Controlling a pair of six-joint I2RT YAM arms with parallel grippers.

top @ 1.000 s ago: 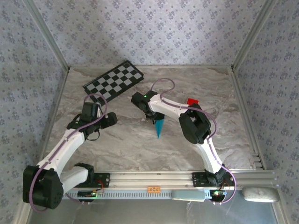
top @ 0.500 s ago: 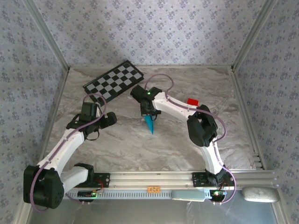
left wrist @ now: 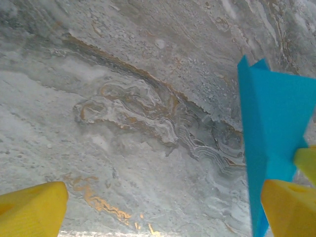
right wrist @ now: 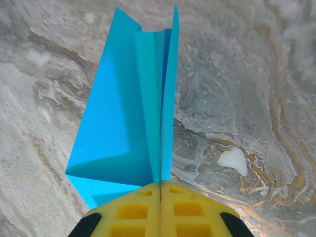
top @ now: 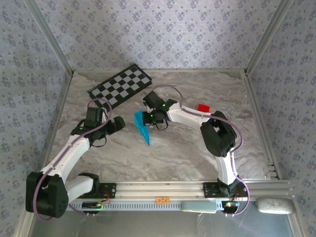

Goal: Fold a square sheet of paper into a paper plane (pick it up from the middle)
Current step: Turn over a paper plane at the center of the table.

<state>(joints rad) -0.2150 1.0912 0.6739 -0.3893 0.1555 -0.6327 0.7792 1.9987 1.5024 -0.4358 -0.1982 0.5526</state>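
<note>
The square sheet of paper stands folded into a slim cyan paper plane [top: 141,127] with a centre crease, held above the marble table [top: 187,148] left of centre, its nose pointing toward the near edge. My right gripper [top: 149,118] is shut on the plane's centre fold; in the right wrist view the yellow pads [right wrist: 143,212] meet on the crease of the plane [right wrist: 128,118], with one wing spread to the left. My left gripper [top: 118,123] hangs open just left of the plane. In the left wrist view the plane [left wrist: 271,113] lies by the right yellow fingertip [left wrist: 291,207].
A black-and-white checkered board [top: 121,85] lies at the back left. A small red block [top: 203,107] sits at the right, behind the right arm's elbow. Patterned walls close in three sides and a metal rail [top: 163,190] runs along the near edge.
My right gripper has carried the plane leftward, from the table's centre to just beside the left gripper, turning it on the way. The left arm has barely moved.
</note>
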